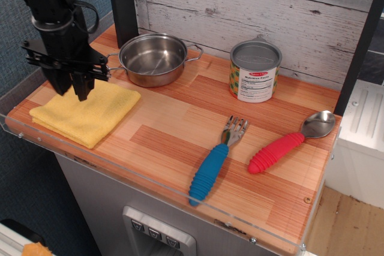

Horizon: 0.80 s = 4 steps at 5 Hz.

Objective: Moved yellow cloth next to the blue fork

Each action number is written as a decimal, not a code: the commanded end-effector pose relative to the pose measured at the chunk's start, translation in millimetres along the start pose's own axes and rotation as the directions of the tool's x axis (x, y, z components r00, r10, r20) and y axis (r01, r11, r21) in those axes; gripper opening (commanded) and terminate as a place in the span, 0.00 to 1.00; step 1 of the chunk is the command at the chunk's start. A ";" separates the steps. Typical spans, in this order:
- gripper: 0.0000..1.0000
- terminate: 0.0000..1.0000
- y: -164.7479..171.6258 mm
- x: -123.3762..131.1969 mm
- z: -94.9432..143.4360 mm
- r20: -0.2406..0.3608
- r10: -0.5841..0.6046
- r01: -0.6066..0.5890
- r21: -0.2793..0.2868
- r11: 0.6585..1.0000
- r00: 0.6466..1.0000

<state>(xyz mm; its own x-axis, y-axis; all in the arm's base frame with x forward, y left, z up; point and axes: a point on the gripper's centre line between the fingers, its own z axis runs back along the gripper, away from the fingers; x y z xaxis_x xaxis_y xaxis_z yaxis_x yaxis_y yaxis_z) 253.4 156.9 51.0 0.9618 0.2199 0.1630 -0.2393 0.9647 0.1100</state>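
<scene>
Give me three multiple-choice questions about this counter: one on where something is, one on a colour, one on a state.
1. Where is the yellow cloth?
A. left end of the counter, in front of the steel pot
B. beside the can
C. under the spoon

2. What colour is the fork handle?
A. red
B. blue
C. green

3. What is in the pot?
A. the fork
B. a cloth
C. nothing

Answers:
1. A, it lies flat at the left end, below the gripper.
2. B, the red handle belongs to the spoon.
3. C, its bare steel bottom shows.
</scene>
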 end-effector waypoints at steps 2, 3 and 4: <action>0.00 0.00 -6.1 22.8 -24.6 0.058 -0.035 0.035 0.003 0.999 0.998; 0.00 0.00 -9.3 21.7 -31.8 0.053 -0.039 0.041 -0.019 0.999 0.998; 0.00 0.00 -15.9 17.1 -35.1 0.038 -0.044 0.044 -0.001 0.999 0.998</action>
<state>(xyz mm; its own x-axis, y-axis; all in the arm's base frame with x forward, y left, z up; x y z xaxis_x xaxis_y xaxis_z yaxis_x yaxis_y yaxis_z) 274.9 152.1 12.2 0.9667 0.1858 0.1761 -0.2063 0.9728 0.1057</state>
